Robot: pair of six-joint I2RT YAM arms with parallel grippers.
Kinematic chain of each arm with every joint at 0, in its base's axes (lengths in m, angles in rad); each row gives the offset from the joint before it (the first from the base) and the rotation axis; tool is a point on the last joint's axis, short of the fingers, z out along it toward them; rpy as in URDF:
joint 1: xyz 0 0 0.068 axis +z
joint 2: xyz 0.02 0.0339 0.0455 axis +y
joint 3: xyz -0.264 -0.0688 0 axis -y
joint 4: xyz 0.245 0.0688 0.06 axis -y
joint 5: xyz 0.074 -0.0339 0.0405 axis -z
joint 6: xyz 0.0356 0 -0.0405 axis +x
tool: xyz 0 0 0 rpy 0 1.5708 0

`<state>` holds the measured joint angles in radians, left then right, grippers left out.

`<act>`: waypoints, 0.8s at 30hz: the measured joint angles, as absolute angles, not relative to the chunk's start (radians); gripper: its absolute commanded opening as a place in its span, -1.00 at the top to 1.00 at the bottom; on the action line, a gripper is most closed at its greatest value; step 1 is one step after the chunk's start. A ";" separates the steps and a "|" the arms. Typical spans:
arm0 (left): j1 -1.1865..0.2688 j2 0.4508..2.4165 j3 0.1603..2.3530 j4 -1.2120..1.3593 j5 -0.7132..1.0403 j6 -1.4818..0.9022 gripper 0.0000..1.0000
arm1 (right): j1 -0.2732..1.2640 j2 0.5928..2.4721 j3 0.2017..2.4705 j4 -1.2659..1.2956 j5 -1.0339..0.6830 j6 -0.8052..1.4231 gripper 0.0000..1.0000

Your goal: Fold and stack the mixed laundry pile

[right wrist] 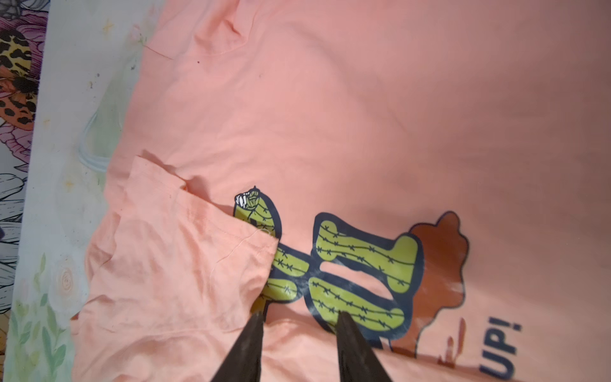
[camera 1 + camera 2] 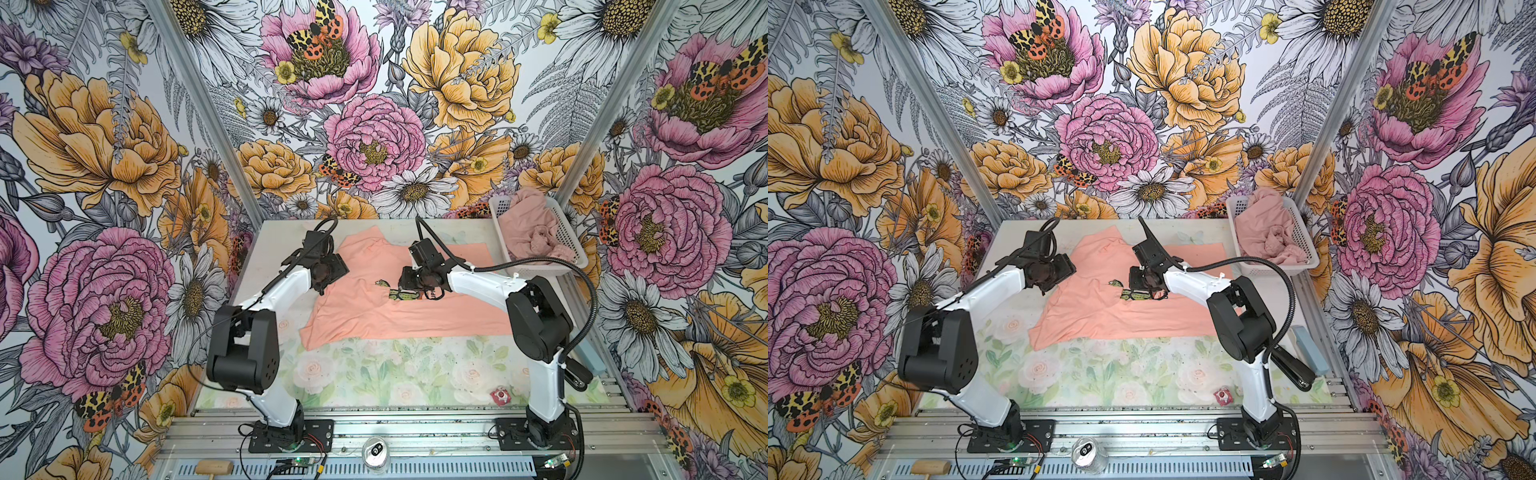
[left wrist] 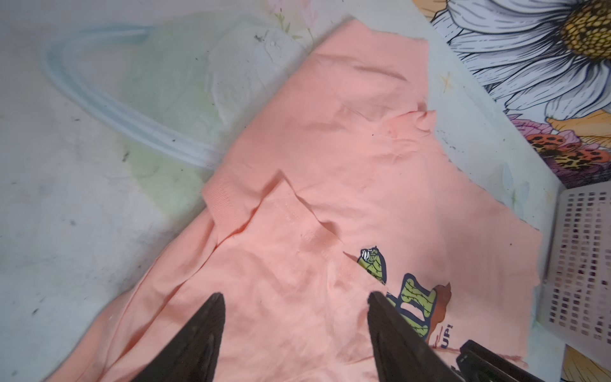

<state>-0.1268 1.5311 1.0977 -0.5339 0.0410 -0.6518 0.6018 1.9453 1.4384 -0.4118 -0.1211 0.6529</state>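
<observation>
Shirt fold is in hand, early on. The peach T-shirt (image 2: 374, 307) lies spread on the far half of the table (image 2: 374, 374), with one side flap turned in so its edge covers part of the cactus print (image 1: 360, 261). The collar rib shows at the flap's upper edge in the left wrist view. The left gripper (image 3: 296, 295) hovers over that flap with jaws wide apart and nothing between them. The right gripper (image 1: 300, 313) sits low over the print with a narrower gap, also empty as far as the wrist view shows. The pink garment (image 2: 528, 232) is bunched in the white basket (image 2: 571, 239) at the far right corner and is not folded yet. Judgement: the first side fold is laid and both grippers are free. The next move probably calls for pinching the opposite side edge, likely at sleeve and hem, and bringing it across to match. The flap is wrinkled and the near hem is uneven, so it needs a thin single-layer pinch close to the edge, kept flat so the laid flap isn't dragged.
</observation>
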 measured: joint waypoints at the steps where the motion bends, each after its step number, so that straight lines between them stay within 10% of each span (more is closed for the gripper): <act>1: -0.110 1.492 1.053 -0.543 0.041 -0.657 -0.30 | 0.599 1.921 1.421 -0.414 -0.122 0.649 0.22; 24: -0.024 1.474 0.765 -0.662 0.023 -0.663 0.50 | 0.404 1.629 1.052 -0.482 -0.162 0.600 0.20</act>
